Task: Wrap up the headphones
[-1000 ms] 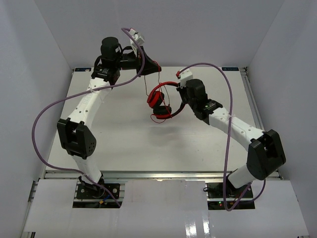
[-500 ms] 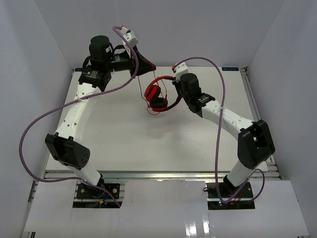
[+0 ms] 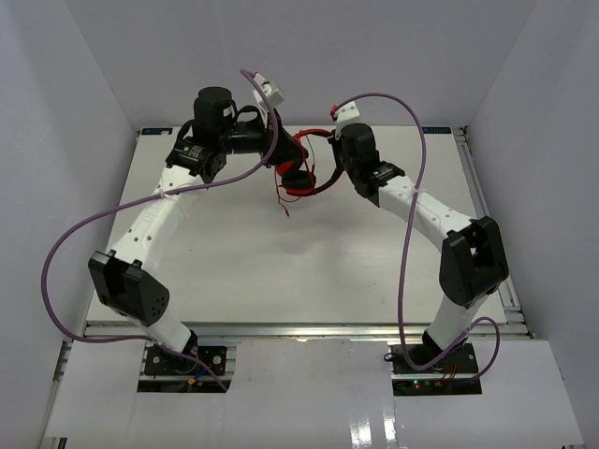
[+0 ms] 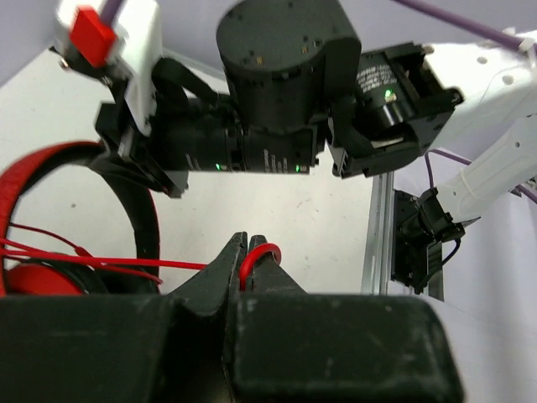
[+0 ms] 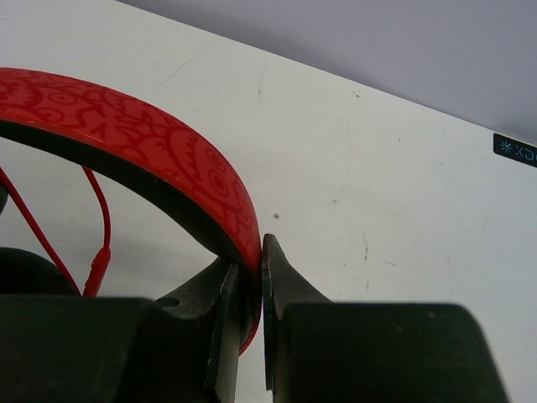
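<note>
The red headphones [image 3: 301, 174] hang above the far middle of the table, between my two grippers. My right gripper [image 3: 343, 149] is shut on the red headband [image 5: 159, 155], which curves up and left from the gripper [image 5: 250, 252] in the right wrist view; the thin red cord [image 5: 99, 214] dangles beneath the band. My left gripper [image 3: 284, 157] sits close to the left of the headphones and is shut [image 4: 247, 249] on a loop of the red cord [image 4: 262, 250]. In the left wrist view the headband [image 4: 50, 159] is at the left, with cord strands [image 4: 101, 264] running across to it.
The right arm's wrist [image 4: 285, 109] fills the space straight ahead of the left gripper. Purple arm cables [image 3: 80, 220] [image 3: 421, 178] loop over both sides. Metal rails [image 3: 479, 192] edge the white table [image 3: 281, 271], and white walls enclose it.
The right arm has carried the headphones up and toward the far edge. The left gripper, still holding the cord, has shifted slightly toward the near edge, and both grippers are now close together.
</note>
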{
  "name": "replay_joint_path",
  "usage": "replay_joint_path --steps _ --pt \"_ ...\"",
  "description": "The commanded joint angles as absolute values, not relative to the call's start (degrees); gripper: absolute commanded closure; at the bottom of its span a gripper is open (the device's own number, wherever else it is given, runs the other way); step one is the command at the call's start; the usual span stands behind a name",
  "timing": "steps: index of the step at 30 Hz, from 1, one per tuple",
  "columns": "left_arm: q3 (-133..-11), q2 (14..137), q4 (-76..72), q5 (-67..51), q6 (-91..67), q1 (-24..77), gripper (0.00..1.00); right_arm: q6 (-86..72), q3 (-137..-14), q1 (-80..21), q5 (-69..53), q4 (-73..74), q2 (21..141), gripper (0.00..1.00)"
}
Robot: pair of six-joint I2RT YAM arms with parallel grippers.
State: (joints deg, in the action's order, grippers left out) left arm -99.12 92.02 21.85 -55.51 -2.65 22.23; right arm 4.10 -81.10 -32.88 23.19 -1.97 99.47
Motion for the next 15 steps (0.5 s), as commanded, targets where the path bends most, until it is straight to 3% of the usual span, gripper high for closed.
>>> replay_joint_path --steps 1,9,15 --pt "-95.5 86.3 20.8 -52.6 -7.0 25.9 1.0 -3.0 -87.7 -30.7 23.5 -1.7 100.7 0.92" --pt "-79.9 82.5 2.8 -42.0 -14.1 29.3 1.0 -13.8 -98.1 -27.5 13.4 8.5 103.9 0.92" --pt "-73.1 80.4 -4.8 -30.2 -12.1 32.6 0.85 -18.9 -103.8 -25.3 5.9 13.8 105.0 0.92"
